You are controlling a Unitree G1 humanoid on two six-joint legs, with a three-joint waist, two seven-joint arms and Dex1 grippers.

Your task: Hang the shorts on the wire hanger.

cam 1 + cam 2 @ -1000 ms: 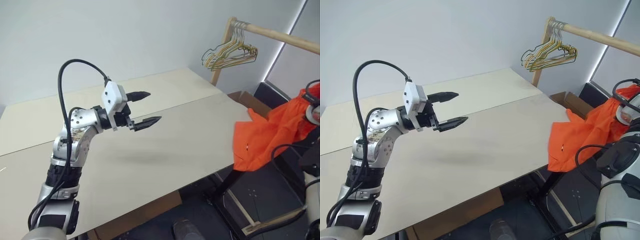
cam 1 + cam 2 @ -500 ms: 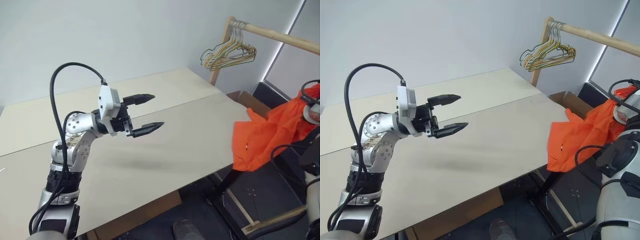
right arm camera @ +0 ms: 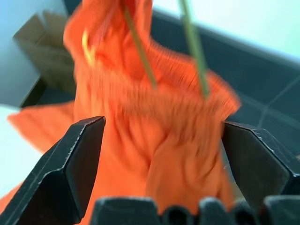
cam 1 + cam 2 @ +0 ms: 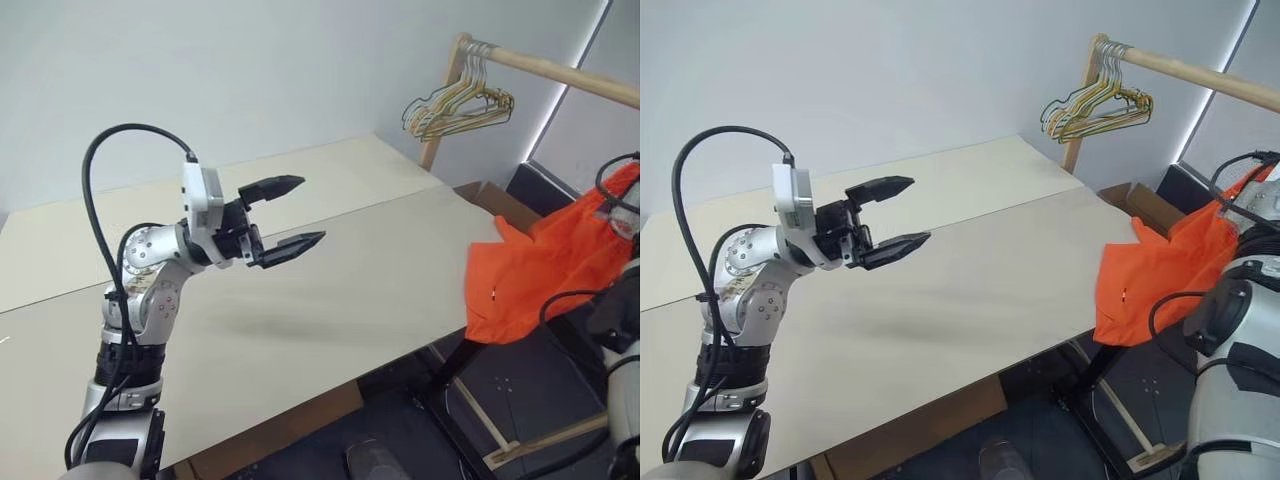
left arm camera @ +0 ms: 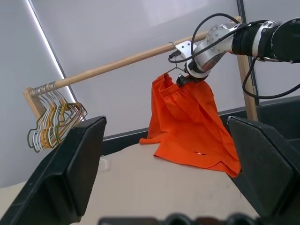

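The bright orange shorts (image 5: pixel 187 122) hang on the wire hanger (image 3: pixel 194 51) below a wooden rod (image 5: pixel 117 65); their lower hem lies over the table's right edge (image 4: pixel 480 300). My right gripper (image 3: pixel 161 124) is open at the gathered waistband, one finger on each side, with the hanger's two thin wires rising just beyond it. From the left wrist view the right gripper (image 5: pixel 185 78) sits at the top of the shorts under the rod. My left gripper (image 4: pixel 311 210) is open and empty, held above the middle of the table and pointing toward the shorts.
A bunch of pale hangers (image 4: pixel 460 105) hangs at the rod's far end by its wooden post. The pale table (image 4: pixel 330 290) spreads under the left arm. A cardboard box (image 4: pixel 495 205) and dark floor lie past the table's right edge.
The left gripper has drawn back a little and turned. At the right edge the right hand has risen slightly, and the shorts' top hangs straighter from the wire.
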